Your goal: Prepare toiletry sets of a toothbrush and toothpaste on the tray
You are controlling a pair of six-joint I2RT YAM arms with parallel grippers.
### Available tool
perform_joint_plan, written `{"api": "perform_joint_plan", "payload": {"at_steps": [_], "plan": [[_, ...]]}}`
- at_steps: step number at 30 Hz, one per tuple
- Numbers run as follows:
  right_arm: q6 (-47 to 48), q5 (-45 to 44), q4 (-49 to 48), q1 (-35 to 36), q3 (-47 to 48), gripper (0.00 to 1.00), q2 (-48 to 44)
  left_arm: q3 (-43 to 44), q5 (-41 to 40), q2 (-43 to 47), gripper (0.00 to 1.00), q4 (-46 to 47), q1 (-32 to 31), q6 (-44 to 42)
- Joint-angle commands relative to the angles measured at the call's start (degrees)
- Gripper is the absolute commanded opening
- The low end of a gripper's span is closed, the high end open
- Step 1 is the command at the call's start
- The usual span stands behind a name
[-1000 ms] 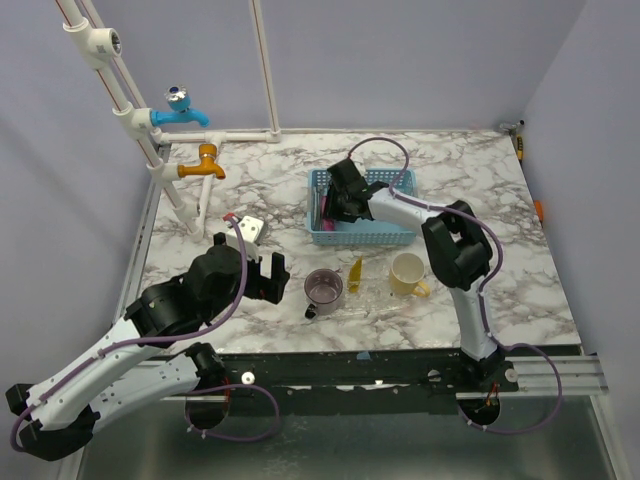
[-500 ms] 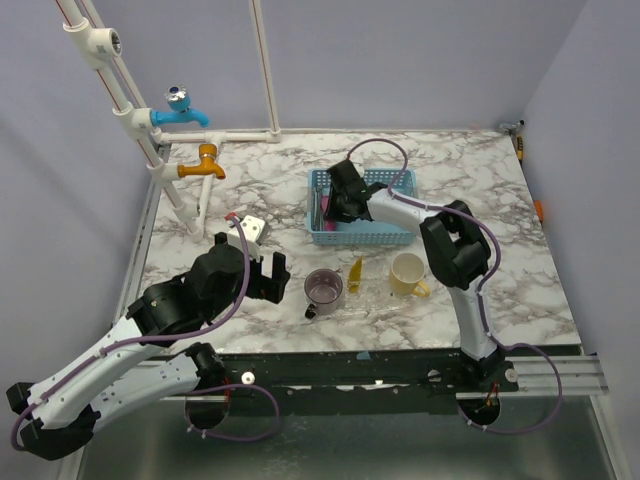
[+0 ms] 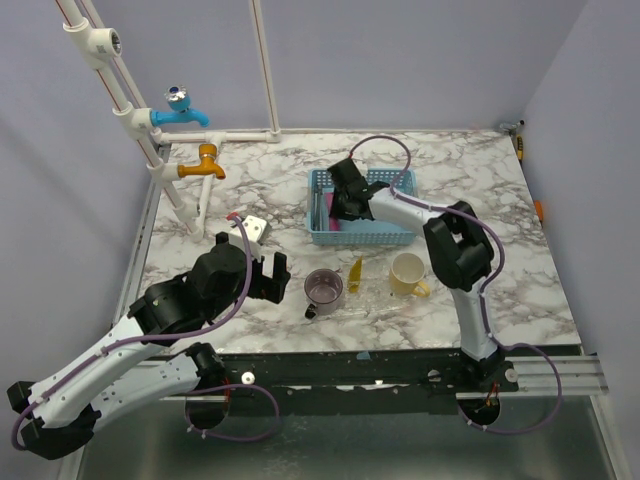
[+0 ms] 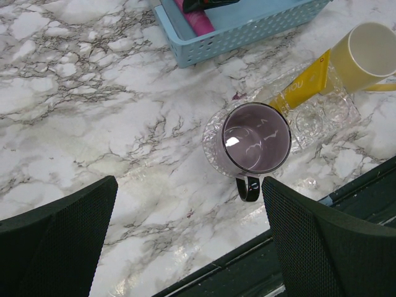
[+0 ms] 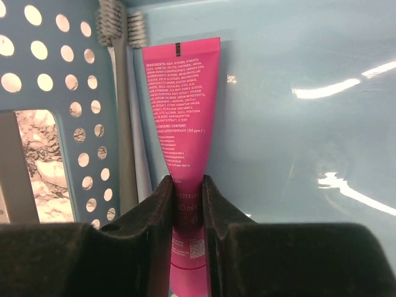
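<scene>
Right gripper (image 5: 184, 207): the jaws are pressed against the two long edges of the magenta-pink toothpaste tube (image 5: 182, 105), pinching it near its narrow end. The cap is hidden below the fingers. The tube lies flat on the floor of the blue basket (image 5: 55, 93), with its wide crimped end pointing away from the wrist. Two toothbrushes (image 5: 117, 93) lie just beside the tube's left edge, along the perforated wall.

Hazards, as judged from this position:

1. Slip or twist. The grip is across a thin, soft tube and well off its middle. On lifting, the wide end may droop or the tube may rotate between the pads.
2. Snagging. The left finger stands close to the nearest toothbrush, so a lift that drifts sideways could drag the brush or tip it out of line.
3. Wall contact. A drooping crimped end could catch on the basket rim during withdrawal.
4. Crowded target. On the clear tray (image 4: 328, 114), the yellow toothpaste tube (image 4: 304, 83) lies between the mauve cup (image 4: 257, 139) and the cream mug (image 4: 371, 52). A careless set-down could knock either one.

Left gripper (image 3: 275, 272): the jaws are spread wide and hold nothing. It hangs above the marble table (image 4: 93, 124) near the mauve cup and could obstruct the transfer path.
</scene>
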State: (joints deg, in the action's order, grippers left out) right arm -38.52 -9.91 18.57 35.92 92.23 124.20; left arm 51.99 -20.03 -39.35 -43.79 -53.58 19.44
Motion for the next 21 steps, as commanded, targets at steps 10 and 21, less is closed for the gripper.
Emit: {"api": "perform_joint_plan", "payload": {"at_steps": [10,21], "plan": [[3.5,-8.3,-1.0,-0.2,-2.7,0.18,-12.5,-0.4,-0.9,-0.1,0.99,0.3,0.5,-0.4],[1.4,-1.8,-6.1,0.0,-11.0,0.18,-24.2,1.1,0.8,0.5,0.99,1.2,0.6,1.2]]}}
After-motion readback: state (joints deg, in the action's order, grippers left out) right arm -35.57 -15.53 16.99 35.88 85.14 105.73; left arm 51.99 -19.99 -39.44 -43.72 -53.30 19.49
